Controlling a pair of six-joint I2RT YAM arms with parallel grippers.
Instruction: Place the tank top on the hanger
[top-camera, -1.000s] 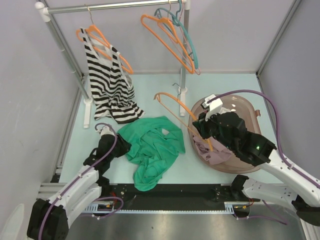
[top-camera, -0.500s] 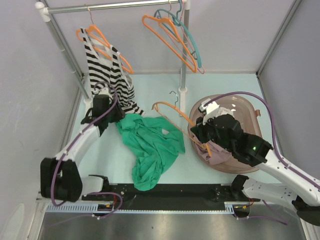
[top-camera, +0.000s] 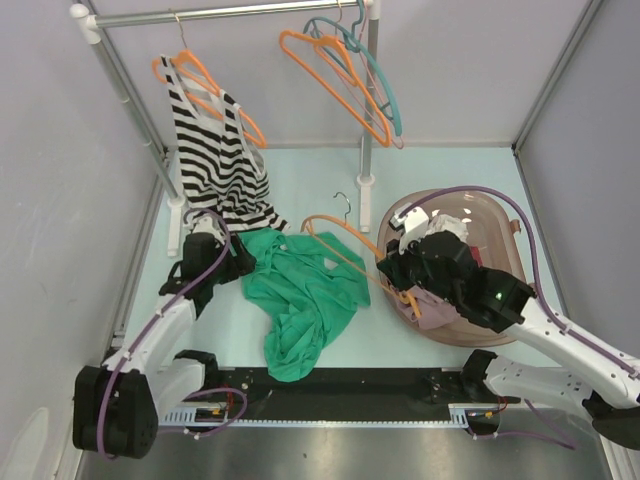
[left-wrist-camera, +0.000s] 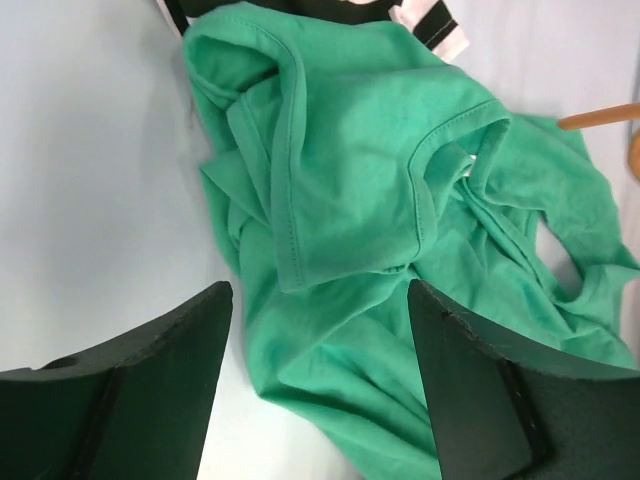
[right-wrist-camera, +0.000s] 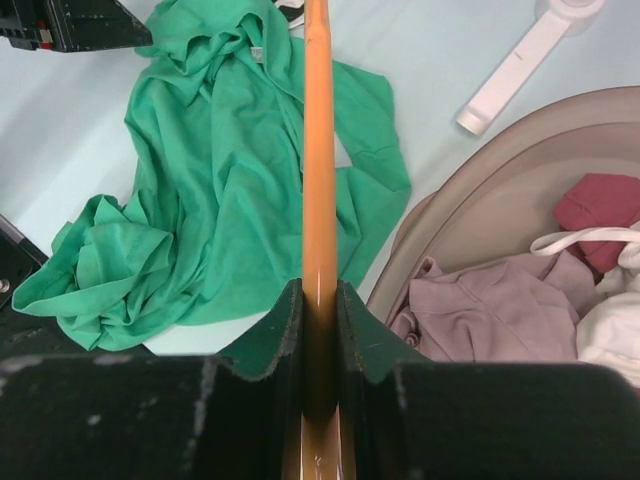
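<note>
1. Top external view: the left fingers (top-camera: 234, 262) sit low over the counter (top-camera: 300, 180), spread wide with nothing between them.
2. The tank top (top-camera: 305, 295) lies crumpled on the counter. It starts just ahead of the left fingers and reaches across toward the right fingers (top-camera: 388, 270), with one end trailing back toward the arm bases.
3. Left wrist view: green cloth fills the space ahead of the spread fingers, and a folded hem and an armhole edge lie just beyond their tips. I cannot tell whether the tips touch the cloth.
4. The right fingers are clamped tight on the hanger (right-wrist-camera: 320, 150), gripping its sloping orange shoulder arm. The shoulder arm runs straight out ahead of them, across the tank top's nearer edge.
5. The silver hook (top-camera: 342, 203) is at the hanger's middle, beyond the right fingers, pointing toward the rack post.
6. Beside the right fingers, on the side away from the tank top, is a brown tub (top-camera: 500, 215) holding a pinkish-mauve garment (right-wrist-camera: 480, 300).
7. A striped top (top-camera: 225, 170) hangs from the rail beyond the left fingers. Its hem comes down right by the green cloth's far edge.
</note>
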